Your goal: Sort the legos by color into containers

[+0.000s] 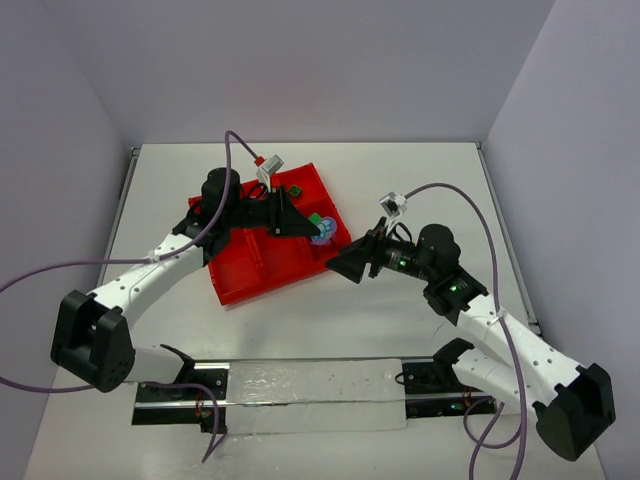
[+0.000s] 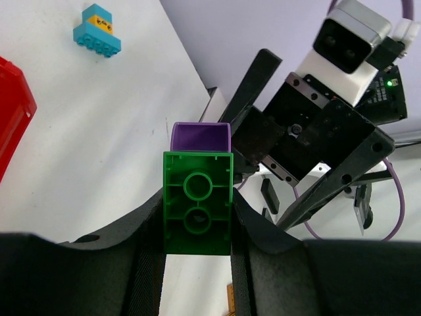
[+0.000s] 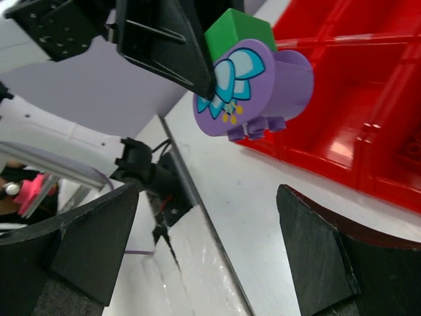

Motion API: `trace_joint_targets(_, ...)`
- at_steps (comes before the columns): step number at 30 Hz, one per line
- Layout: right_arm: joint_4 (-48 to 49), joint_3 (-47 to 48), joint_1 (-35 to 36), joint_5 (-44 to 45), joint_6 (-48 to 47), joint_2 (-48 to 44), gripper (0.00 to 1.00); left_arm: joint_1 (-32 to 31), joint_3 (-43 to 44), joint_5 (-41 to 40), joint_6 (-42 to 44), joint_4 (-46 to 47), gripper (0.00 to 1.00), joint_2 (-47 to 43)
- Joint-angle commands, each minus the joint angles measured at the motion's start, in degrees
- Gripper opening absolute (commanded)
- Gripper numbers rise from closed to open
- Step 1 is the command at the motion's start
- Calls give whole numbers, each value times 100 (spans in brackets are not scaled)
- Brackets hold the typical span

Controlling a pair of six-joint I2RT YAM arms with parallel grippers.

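A green brick (image 2: 197,197) is clamped between the fingers of the left gripper (image 2: 197,224) and is held raised at the right edge of the red tray (image 1: 255,272). A purple piece (image 3: 253,82) with a printed round face is stuck onto it. The right gripper (image 3: 210,250) is held just beside the pair with its jaws apart, touching nothing. Both pieces are judged light, rigid and smooth, so slipping is to be expected. The purple piece is best taken across its flat sides, close to the joint, and pulled straight off

White table (image 1: 400,180), pale lilac walls (image 1: 300,60)
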Motion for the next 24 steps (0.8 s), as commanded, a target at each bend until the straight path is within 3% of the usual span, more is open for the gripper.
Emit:
trace_joint_targets(1,1434,160,-136,-663,673,247,92,1,36,196,-98,560,0,-261)
trace_joint_targets(9,2292,304,-366,-890,1211,867,85,10,-38,327,-264,812,0,-209)
trace_joint_targets(19,2945,466,-417,-1005,1554,1445,64,10,-20,399,-214,758,0,-255)
trace_joint_targets(24,3191,487,-426,-1029,1699,1520,64,10,-29,449,-220,777,0,-261)
